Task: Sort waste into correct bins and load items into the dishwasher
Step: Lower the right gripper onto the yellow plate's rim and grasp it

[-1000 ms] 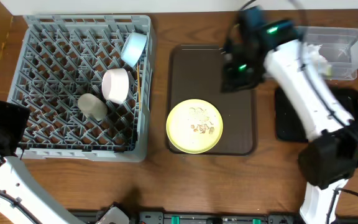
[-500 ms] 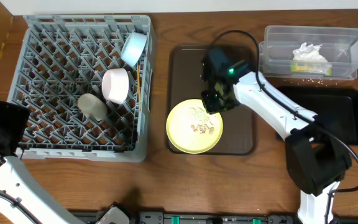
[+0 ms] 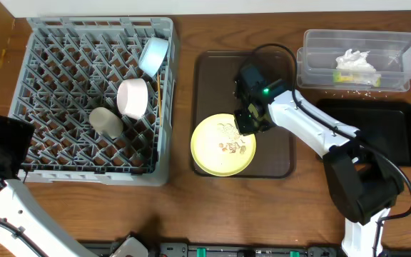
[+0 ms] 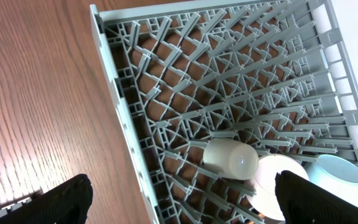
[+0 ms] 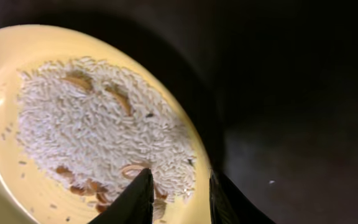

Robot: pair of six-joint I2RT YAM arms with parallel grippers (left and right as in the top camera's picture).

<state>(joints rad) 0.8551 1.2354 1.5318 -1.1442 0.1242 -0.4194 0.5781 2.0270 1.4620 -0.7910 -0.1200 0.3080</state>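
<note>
The plate sits at the near left corner of the brown tray with rice and a few brown scraps heaped on it, so the sensible step is to take it by the rim and empty it before it goes to the rack left of the tray. The right claw is narrowly parted and holds nothing, its tips straddling the plate's right rim. It should go down until the rim sits well between the fingers, squeeze firmly, lift level, and tilt only once over a bin right of the tray, likely the clear one. The right arm reaches across the tray, wrist pointing down. The left claw, wide open and empty, hovers over the rack's outer edge.
</note>
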